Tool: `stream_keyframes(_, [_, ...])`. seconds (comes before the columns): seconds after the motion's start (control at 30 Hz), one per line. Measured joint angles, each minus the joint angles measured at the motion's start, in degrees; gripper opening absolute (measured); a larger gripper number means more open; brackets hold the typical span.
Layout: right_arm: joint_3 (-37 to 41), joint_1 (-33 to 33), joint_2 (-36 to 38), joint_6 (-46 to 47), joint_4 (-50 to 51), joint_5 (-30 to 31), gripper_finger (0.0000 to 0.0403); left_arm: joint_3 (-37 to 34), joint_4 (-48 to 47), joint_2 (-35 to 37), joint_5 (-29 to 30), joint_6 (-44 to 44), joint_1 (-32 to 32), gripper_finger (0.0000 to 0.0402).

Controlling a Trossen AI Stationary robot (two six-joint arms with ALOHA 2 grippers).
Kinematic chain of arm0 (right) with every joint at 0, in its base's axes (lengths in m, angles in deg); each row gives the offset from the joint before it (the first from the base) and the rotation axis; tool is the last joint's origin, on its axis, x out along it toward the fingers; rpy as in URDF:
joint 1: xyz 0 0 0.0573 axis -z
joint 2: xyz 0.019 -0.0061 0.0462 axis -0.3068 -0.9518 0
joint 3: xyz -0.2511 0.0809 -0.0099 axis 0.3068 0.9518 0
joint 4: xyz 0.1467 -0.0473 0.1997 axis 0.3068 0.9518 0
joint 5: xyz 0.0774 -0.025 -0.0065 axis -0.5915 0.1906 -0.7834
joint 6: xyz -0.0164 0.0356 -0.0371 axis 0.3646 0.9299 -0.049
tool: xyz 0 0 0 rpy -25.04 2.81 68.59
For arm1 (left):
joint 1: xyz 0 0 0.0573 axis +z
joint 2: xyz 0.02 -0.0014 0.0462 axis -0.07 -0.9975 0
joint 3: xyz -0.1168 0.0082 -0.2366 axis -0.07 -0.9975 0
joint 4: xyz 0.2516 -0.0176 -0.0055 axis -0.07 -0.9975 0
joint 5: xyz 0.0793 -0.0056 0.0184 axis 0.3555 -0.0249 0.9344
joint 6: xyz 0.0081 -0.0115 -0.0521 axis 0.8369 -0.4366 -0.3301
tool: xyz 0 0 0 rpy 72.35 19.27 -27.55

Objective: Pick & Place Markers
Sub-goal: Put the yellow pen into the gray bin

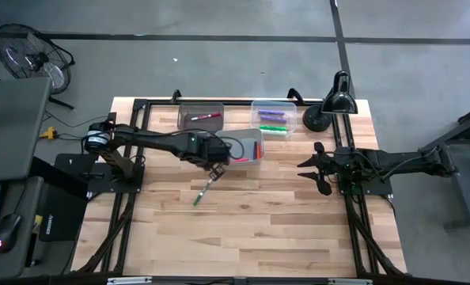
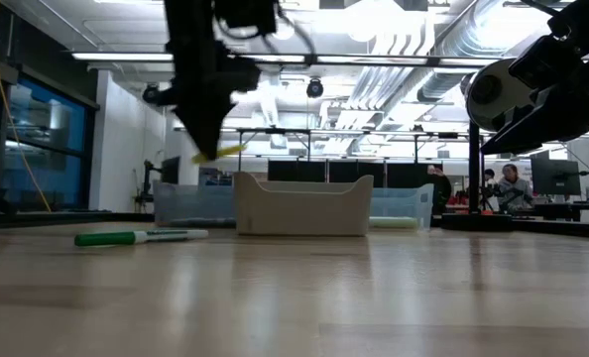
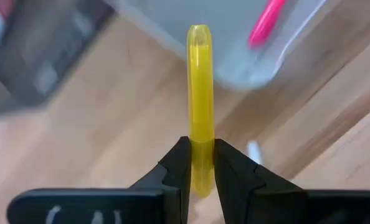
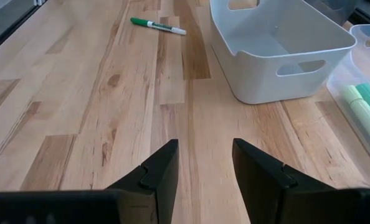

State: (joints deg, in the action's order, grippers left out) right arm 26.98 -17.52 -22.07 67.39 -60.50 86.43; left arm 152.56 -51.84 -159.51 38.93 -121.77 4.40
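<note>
My left gripper is shut on a yellow marker above the table, just near of the white bin. The yellow marker also shows in the low view, below the gripper. A green marker lies flat on the table near of the gripper. A pink marker lies in the bin ahead. My right gripper is open and empty over the table's right part. My left gripper pinches the yellow marker near one end between its two fingers. The marker runs along the fingers and sticks out ahead of them. It is lifted clear of the table and slants in the low view.
A clear bin with a red marker and a clear bin with purple and green markers stand at the far edge. A black desk lamp stands at the far right. Bare wood lies toward the near edge.
</note>
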Motion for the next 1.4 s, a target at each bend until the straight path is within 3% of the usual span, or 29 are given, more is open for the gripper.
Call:
stream_keyframes(0.23, [0.0,0.0,0.0,0.0,0.0,0.1,0.0139,7.7,0.8,0.0,8.6,5.3,0.0,0.0056])
stream_keyframes(0.5, [0.0,0.0,0.0,-0.2,0.0,0.1,0.0139,12.0,2.0,0.0,11.9,13.4,0.5,0.0056])
stream_keyframes(1.0, [0.0,0.0,0.0,0.0,0.0,0.1,0.0139,12.6,8.7,0.0,-4.6,37.4,11.7,0.0056])
stream_keyframes(1.2, [0.0,0.0,0.0,0.0,0.0,0.1,0.0139,12.4,9.7,-2.6,-8.6,40.0,14.2,0.0056])
stream_keyframes(1.4, [0.0,0.0,0.0,0.0,0.2,0.1,0.0139,15.8,7.9,-7.1,-9.0,42.2,14.2,0.0056])
